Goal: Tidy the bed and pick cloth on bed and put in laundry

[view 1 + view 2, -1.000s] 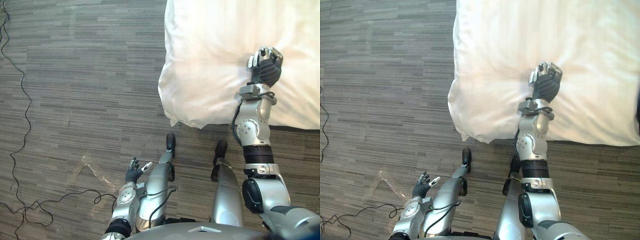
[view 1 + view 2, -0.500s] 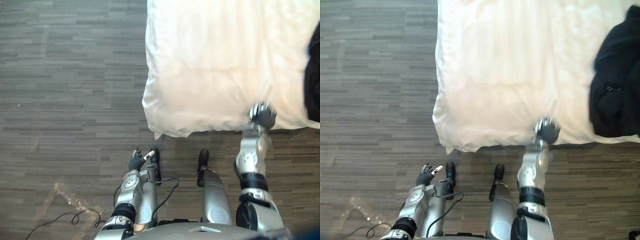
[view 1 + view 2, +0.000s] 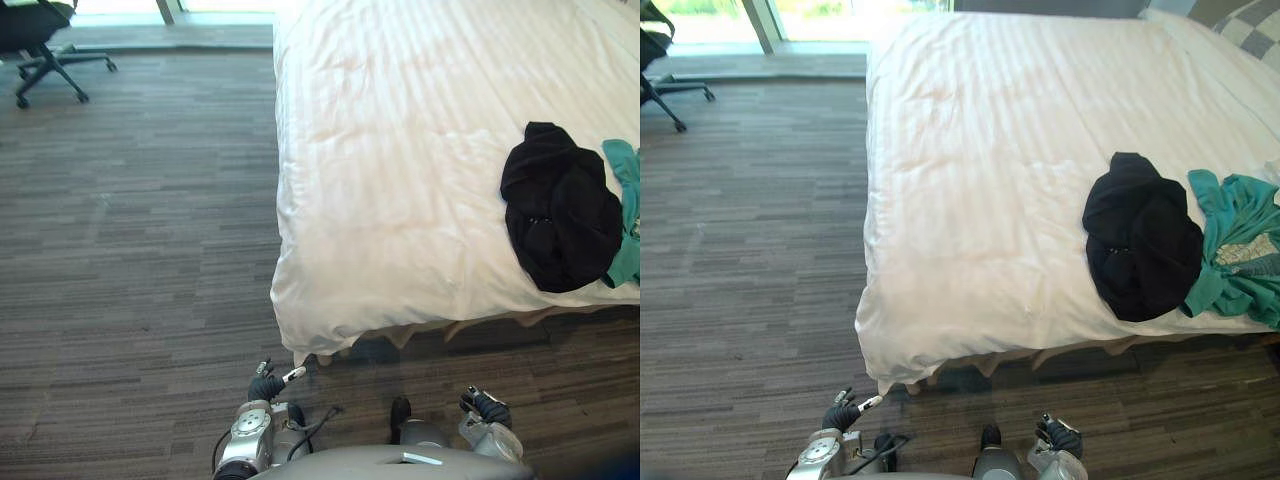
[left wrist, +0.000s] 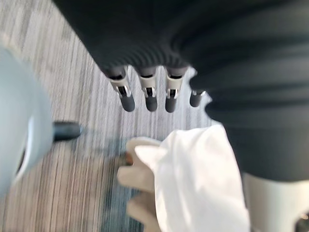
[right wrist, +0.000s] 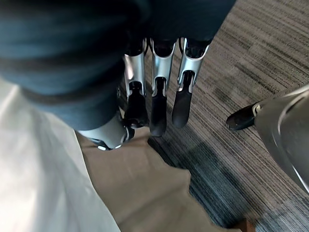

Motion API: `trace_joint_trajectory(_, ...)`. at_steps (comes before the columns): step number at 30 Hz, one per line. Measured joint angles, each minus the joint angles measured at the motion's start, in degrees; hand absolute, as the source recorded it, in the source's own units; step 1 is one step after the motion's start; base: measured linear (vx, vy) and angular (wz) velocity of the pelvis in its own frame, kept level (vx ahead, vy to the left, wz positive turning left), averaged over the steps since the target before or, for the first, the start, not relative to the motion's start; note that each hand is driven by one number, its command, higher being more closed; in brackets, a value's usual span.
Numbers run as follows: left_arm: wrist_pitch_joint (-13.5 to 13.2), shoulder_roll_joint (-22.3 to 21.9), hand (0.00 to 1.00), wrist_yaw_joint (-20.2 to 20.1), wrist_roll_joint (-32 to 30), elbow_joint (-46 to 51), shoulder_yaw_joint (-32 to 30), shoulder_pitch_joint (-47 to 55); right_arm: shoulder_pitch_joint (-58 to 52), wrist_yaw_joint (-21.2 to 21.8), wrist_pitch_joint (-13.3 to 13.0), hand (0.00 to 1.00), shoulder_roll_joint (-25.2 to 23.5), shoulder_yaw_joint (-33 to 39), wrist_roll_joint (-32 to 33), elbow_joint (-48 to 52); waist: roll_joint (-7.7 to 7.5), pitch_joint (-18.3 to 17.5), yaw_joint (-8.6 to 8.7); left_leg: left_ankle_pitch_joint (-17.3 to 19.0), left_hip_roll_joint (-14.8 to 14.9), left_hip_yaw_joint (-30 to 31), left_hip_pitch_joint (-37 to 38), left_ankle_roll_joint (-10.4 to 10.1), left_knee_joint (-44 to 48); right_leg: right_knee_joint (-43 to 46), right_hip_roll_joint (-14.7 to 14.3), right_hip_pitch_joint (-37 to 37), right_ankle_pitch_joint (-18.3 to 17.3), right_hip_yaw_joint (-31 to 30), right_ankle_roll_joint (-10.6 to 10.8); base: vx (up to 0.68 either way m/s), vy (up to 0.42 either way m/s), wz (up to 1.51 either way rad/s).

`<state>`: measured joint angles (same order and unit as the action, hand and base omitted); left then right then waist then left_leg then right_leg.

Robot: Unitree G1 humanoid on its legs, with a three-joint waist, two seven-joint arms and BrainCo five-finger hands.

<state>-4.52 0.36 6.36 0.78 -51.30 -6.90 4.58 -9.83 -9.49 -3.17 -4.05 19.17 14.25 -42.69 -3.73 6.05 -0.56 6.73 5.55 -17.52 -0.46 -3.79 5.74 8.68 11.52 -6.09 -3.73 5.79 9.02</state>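
In the head views the bed with its white duvet takes the part from 12 to 3 o'clock, and the near edge of the duvet hangs over the grey carpet floor. The black cloth lies in a loose heap on the duvet at about 3 o'clock, near the front edge of the bed. A teal cloth lies at 3 o'clock of the black one and touches it. Both cloths are on the bed, and neither hand touches them.

The left hand hangs low at about 7 o'clock, over the floor, just before the corner of the duvet. In its wrist view its fingers are straight and hold nothing; the duvet corner shows past them.

The right hand is at about 5 o'clock, also over the floor, in front of the bed edge. In its wrist view its fingers are loosely straight and empty, above the beige skirt under the duvet.

A black office chair stands on the floor at about 10 o'clock, well apart from the bed
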Motion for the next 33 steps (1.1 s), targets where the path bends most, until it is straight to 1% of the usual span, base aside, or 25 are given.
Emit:
trace_joint_trajectory(2,0.1,0.2,0.00,0.1,-0.3,-0.6,0.0,0.3,0.3,-0.2,0.3,0.00,-0.2,-0.8,0.0,0.0,-0.26,-0.3,-0.03,-0.9,0.2,-1.4,1.6,-0.3,-1.9,0.3,-0.6,-0.1,0.2,0.0,-0.5,-0.02,-0.033,-0.26)
trace_joint_trajectory(4,0.1,0.2,0.00,0.0,-0.3,-1.3,0.0,-0.1,0.6,-0.5,0.3,0.00,-0.2,-1.3,0.1,0.0,-0.38,-0.3,0.18,-0.8,0.9,-1.9,1.9,-0.5,-1.4,2.1,-0.8,-0.6,-0.2,1.5,-1.2,-0.02,-0.057,-0.23)
trace_joint_trajectory(5,0.1,0.2,0.00,0.0,-0.3,-1.2,0.0,-0.2,0.9,-0.8,0.2,0.00,-0.3,-1.4,0.1,0.0,-0.48,-0.1,0.11,-0.4,1.5,-2.7,2.5,-1.0,-1.0,3.9,-0.8,-1.0,-0.6,3.4,-2.0,-0.02,-0.071,-0.34)
trace_joint_trajectory(6,0.1,0.2,0.00,0.0,-0.3,-1.2,0.0,-0.1,0.9,-0.8,0.2,0.00,-0.3,-1.4,0.2,0.0,-0.49,-0.1,-0.04,0.0,1.9,-3.3,2.5,-1.2,-0.5,4.8,-0.9,-1.2,-0.9,4.0,-2.5,-0.02,-0.081,-0.46)
trace_joint_trajectory(8,0.2,0.2,0.00,0.0,-0.2,-1.2,-0.3,-0.1,1.0,-1.0,-0.3,0.00,-0.4,-1.3,0.9,0.0,-0.33,-0.1,-0.11,1.8,3.6,-4.7,2.5,-2.1,2.0,6.2,-2.1,-1.6,-1.7,4.4,-3.8,0.01,-0.079,-0.40)
trace_joint_trajectory(9,0.2,0.1,0.00,0.0,-0.2,-1.2,-0.4,-0.1,1.0,-1.0,-0.4,0.00,-0.4,-1.3,0.9,0.1,-0.34,-0.1,-0.12,1.9,4.0,-5.0,2.5,-2.2,2.4,6.5,-2.4,-1.7,-2.0,4.5,-4.1,0.03,-0.093,-0.36)
trace_joint_trajectory(12,0.1,0.0,0.00,-0.1,0.9,-1.2,-1.1,-0.1,1.1,-0.9,-0.8,0.00,-0.4,-1.4,2.0,0.1,-0.23,-0.2,-0.22,2.0,5.4,-7.1,2.5,-2.7,2.4,7.5,-3.8,-3.5,-2.6,3.9,-4.4,0.04,-0.104,-0.32)
trace_joint_trajectory(14,0.1,0.0,0.00,-0.1,1.0,-1.2,-1.1,-0.1,1.1,-0.8,-0.8,0.00,-0.1,-1.5,2.4,0.0,0.53,0.2,-0.06,1.7,5.9,-7.7,3.3,-3.2,1.7,6.4,-4.8,-3.3,-2.5,3.4,-4.3,0.08,-0.073,-0.23)
trace_joint_trajectory(16,0.1,-0.2,0.00,-0.1,1.0,-1.3,-1.0,-0.1,1.3,-0.8,-0.9,0.00,0.1,-1.7,2.4,-1.4,1.85,0.4,-0.03,1.2,6.4,-9.0,5.1,-3.3,0.3,4.0,-6.3,-2.1,-1.2,2.0,-4.3,0.11,-0.037,-0.37)
trace_joint_trajectory(17,0.1,-0.2,0.00,-0.1,1.1,-1.4,-1.0,0.0,1.3,-0.8,-0.9,0.00,0.1,-1.7,2.4,-1.6,2.14,0.6,0.02,1.1,6.4,-9.3,5.5,-3.3,0.4,3.2,-6.6,-1.6,-0.8,1.5,-4.2,0.11,0.000,-0.37)
trace_joint_trajectory(19,0.1,-0.2,0.00,0.0,1.1,-1.7,-1.0,-0.1,1.1,-0.8,-0.9,0.00,0.2,-2.3,2.4,-2.1,2.97,0.9,0.51,0.5,6.3,-10.6,6.7,-2.7,1.6,-1.1,-6.9,1.4,1.4,0.0,-4.0,0.12,0.021,-0.32)
trace_joint_trajectory(20,0.1,-0.2,0.00,0.0,1.1,-1.7,-1.0,0.0,1.1,-0.8,-0.9,0.00,0.2,-2.6,2.4,-2.2,3.12,1.0,0.60,0.5,6.3,-10.6,7.0,-2.7,2.2,-2.3,-6.9,2.3,2.1,-0.4,-3.9,0.08,0.030,-0.36)
trace_joint_trajectory(22,0.1,-0.1,0.00,0.1,2.6,-1.8,-0.9,-0.1,1.2,-0.7,-1.1,0.00,0.8,-4.2,2.3,-2.2,3.44,1.3,0.51,0.5,6.3,-11.7,7.6,-2.7,5.9,-5.4,-6.8,4.5,4.1,-3.3,-4.0,0.03,0.041,-0.52)
trace_joint_trajectory(23,0.1,-0.1,0.00,0.2,3.1,-1.8,-0.9,-0.1,1.3,-0.8,-1.1,0.00,0.8,-4.2,2.2,-2.2,3.51,1.3,0.49,0.5,6.4,-11.5,7.5,-2.7,7.0,-5.8,-6.8,4.8,4.4,-3.9,-4.0,0.02,0.039,-0.65)
trace_joint_trajectory(25,0.1,-0.1,0.00,0.3,3.4,-1.7,-1.1,-0.1,1.8,-0.9,-1.1,0.00,1.7,-5.5,0.4,-2.2,3.94,2.2,0.50,0.6,6.2,-6.7,6.9,-2.6,12.4,-5.9,-6.8,4.9,5.6,-7.3,-4.1,0.00,0.039,-0.86)
trace_joint_trajectory(26,0.0,-0.1,0.00,0.5,4.4,-1.7,-1.2,0.0,2.3,-0.9,-1.1,0.00,2.7,-7.1,-1.1,-2.2,3.95,2.5,0.41,1.0,5.8,-2.6,5.8,-2.7,15.9,-5.8,-6.8,4.5,5.8,-9.9,-3.8,-0.02,0.045,-1.00)
trace_joint_trajectory(27,-0.1,-0.1,0.00,0.7,4.7,-1.7,-1.4,0.2,2.6,-1.0,-1.1,0.00,3.0,-7.7,-2.1,-2.2,3.83,2.7,0.32,1.8,5.6,-0.5,5.4,-2.5,17.3,-5.9,-7.1,4.1,5.9,-11.0,-3.6,-0.03,0.091,-1.30)
trace_joint_trajectory(28,-0.3,-0.8,0.00,1.2,5.0,-1.7,-2.5,0.9,3.6,-1.1,-1.1,0.00,3.6,-8.6,-3.4,-2.1,5.10,2.8,0.23,3.5,5.6,3.5,5.6,-2.5,19.1,-5.9,-8.3,3.3,6.2,-13.8,-3.1,-0.05,0.110,-1.40)
trace_joint_trajectory(29,-0.4,-1.1,0.00,1.7,5.7,-1.7,-2.9,0.9,4.4,-1.2,-1.1,0.00,4.3,-9.0,-4.4,-1.8,5.50,3.0,0.54,4.2,5.1,6.1,5.3,-2.5,20.7,-5.9,-9.6,2.3,7.0,-16.6,-3.0,-0.06,0.104,-1.33)
trace_joint_trajectory(30,-0.6,-1.1,0.00,1.8,6.1,-1.8,-2.9,1.0,4.6,-1.3,-1.1,0.00,4.3,-9.2,-4.4,-1.3,5.17,3.3,0.76,4.3,4.6,7.2,5.4,-2.3,21.1,-5.9,-9.7,2.1,7.3,-17.8,-2.9,-0.09,0.074,-1.07)
trace_joint_trajectory(31,-0.8,-0.7,0.00,2.6,7.3,-1.8,-2.9,1.2,4.9,-1.4,-1.1,0.00,4.3,-10.8,-4.4,-0.6,4.08,3.7,1.02,5.3,4.0,9.6,5.4,-2.4,21.4,-5.9,-10.3,1.2,7.1,-19.5,-3.3,-0.12,0.094,-0.88)
trace_joint_trajectory(32,-1.0,-0.2,0.00,3.0,8.0,-1.8,-2.9,1.0,4.9,-1.3,-1.1,0.00,4.2,-11.4,-4.4,-0.3,4.55,3.3,1.29,7.5,3.9,12.5,5.6,-2.6,20.1,-6.1,-11.3,-0.3,6.9,-20.5,-3.9,-0.14,0.126,-0.81)
trace_joint_trajectory(33,-1.1,-0.3,0.00,3.1,8.3,-1.8,-2.8,1.0,4.9,-1.3,-1.1,0.00,4.3,-11.4,-4.4,0.1,4.89,3.0,1.45,8.6,3.9,13.4,5.7,-2.8,18.7,-6.5,-11.6,-1.2,7.2,-20.5,-4.3,-0.17,0.146,-0.61)
